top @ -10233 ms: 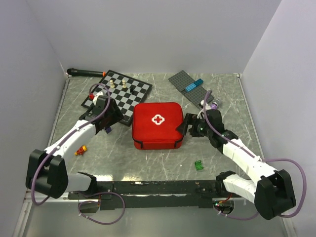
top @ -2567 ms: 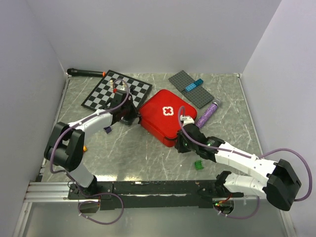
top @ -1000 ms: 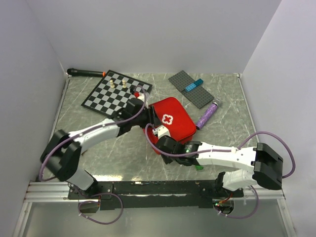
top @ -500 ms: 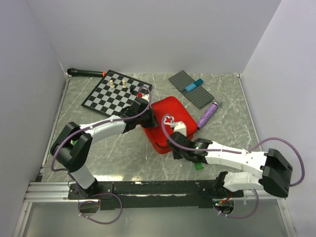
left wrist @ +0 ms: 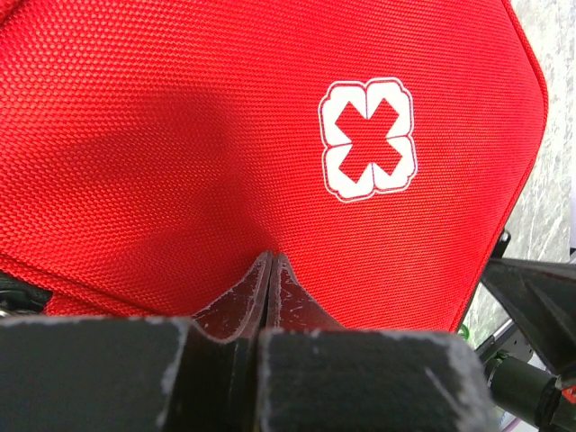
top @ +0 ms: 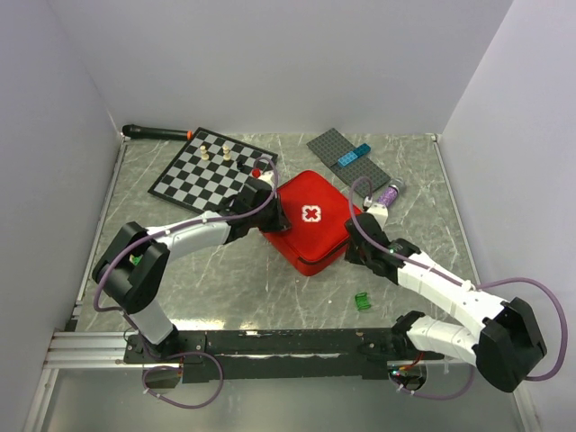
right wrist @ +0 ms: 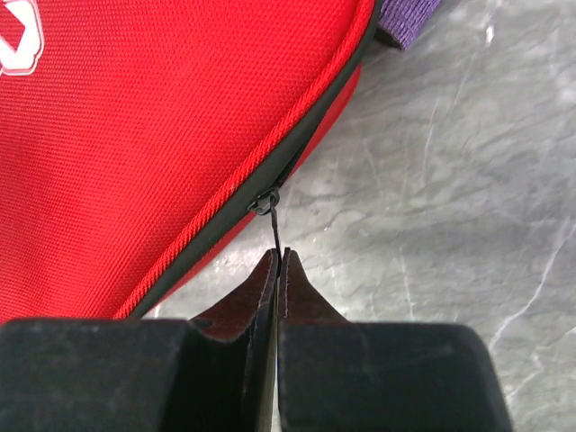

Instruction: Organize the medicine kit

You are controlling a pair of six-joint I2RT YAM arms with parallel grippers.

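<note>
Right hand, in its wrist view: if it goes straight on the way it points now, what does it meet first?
The right hand, shut on the thin zipper pull, points at the medicine kit. It would probably meet the kit's zippered side edge first, just ahead.

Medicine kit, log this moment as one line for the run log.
medicine kit: on table, cross up | left gripper: shut, tips pressed on it | right gripper: shut on zipper pull
</note>
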